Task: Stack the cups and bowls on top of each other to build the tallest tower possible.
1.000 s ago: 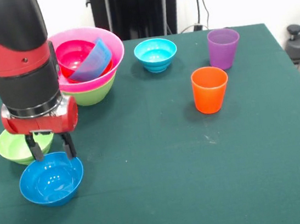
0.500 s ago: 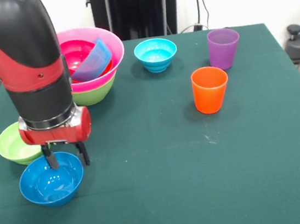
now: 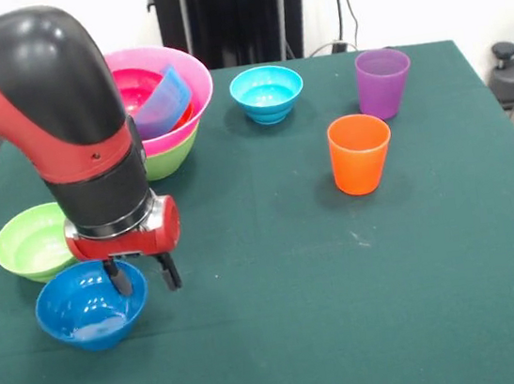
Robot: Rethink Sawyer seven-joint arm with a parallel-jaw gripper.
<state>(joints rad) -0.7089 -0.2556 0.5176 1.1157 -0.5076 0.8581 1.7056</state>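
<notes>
My gripper point(image 3: 143, 275) is open and straddles the right rim of a blue bowl point(image 3: 88, 314) at the near left, with one finger inside the bowl and one outside. A small lime green bowl point(image 3: 27, 243) sits just behind it. The tower stands at the far left: a large lime green bowl point(image 3: 172, 156) at the base, the huge pink bowl point(image 3: 193, 101) in it, a magenta-red bowl point(image 3: 134, 83) inside that, and a tilted blue bowl point(image 3: 167, 98) on top. The orange cup point(image 3: 360, 153) and the purple cup point(image 3: 384, 81) stand upright at the right.
A cyan bowl point(image 3: 267, 91) sits at the far middle. The green table point(image 3: 346, 294) ends close to the blue bowl at the left. My arm point(image 3: 78, 130) hides part of the tower's left side.
My arm has moved right and toward the camera. The gripper went from the blue bowl's far rim to its right rim. The bowl has shifted slightly to the right.
</notes>
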